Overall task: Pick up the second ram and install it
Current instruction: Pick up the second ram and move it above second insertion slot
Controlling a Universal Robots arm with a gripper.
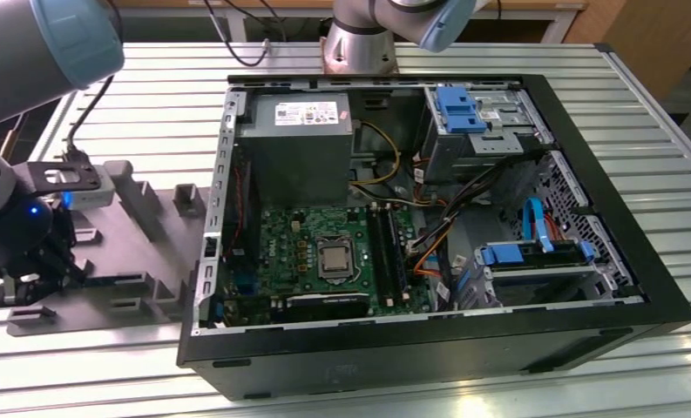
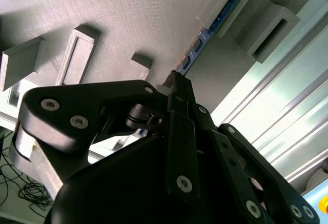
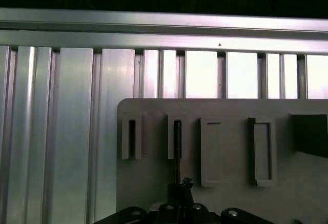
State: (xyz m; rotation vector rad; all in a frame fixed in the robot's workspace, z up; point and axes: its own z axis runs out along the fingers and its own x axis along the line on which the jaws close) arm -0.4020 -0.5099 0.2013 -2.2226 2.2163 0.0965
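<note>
pinching the second ram, the gripper has its jaws narrowed on one end. the far end sits in a grey holder slot.

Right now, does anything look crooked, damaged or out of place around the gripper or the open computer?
Nothing stands out. The second ram sits straight in its slot on the grey holder plate, with the gripper closed on its end. The computer case lies open, and no loose or spilled parts are visible.
</note>
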